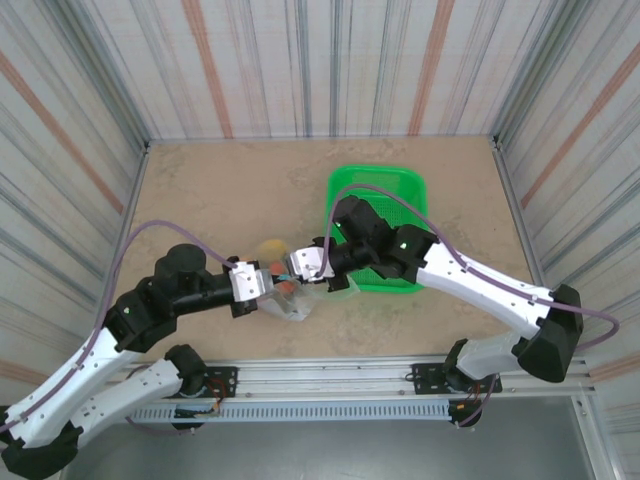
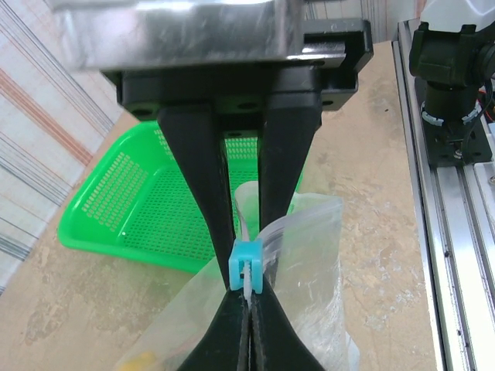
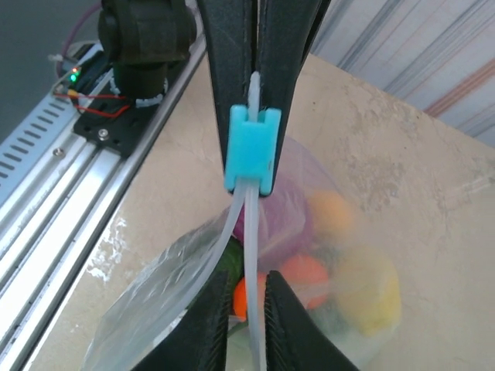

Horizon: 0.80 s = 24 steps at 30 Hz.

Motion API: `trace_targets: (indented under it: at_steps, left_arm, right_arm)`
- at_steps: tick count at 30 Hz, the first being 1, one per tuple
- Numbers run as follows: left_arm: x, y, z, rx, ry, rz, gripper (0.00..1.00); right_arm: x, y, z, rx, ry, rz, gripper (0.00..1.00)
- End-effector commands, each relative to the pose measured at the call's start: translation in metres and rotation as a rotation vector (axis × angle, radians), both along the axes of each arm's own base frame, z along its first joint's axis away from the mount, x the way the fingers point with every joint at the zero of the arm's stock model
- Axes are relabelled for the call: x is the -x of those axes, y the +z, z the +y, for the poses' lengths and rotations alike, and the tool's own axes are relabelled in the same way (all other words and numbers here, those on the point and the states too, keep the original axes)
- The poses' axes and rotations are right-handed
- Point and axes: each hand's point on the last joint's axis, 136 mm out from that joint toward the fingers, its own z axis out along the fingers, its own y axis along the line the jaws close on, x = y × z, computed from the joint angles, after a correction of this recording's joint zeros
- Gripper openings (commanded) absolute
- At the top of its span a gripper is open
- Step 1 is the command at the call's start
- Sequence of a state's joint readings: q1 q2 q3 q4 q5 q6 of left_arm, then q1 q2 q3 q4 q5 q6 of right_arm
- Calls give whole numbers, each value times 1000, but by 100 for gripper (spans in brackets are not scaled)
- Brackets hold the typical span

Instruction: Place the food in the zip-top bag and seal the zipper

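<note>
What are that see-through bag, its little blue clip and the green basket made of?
Clear zip-top bag: thin, soft plastic film, glossy; it creases, and the toy food shows through. Light-blue slider tab: hard moulded plastic, matte, with crisp edges. Green mesh basket: probably rigid moulded plastic, slightly shiny, with regular holes.
</note>
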<state>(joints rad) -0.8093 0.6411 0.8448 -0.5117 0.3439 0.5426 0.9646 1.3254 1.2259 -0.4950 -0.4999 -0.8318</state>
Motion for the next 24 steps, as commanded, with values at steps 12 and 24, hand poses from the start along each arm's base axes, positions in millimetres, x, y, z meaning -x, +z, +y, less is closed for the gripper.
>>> trace_targets:
  at_steps: [12,24]
  left_arm:
    - [-1,21,-3,107,11,-46,0]
    - [1,18,-2,100,5,-37,0]
  right_arm:
    - [31,71,-3,-194,-16,92,25]
    - [22,83,16,-256,-9,100,31]
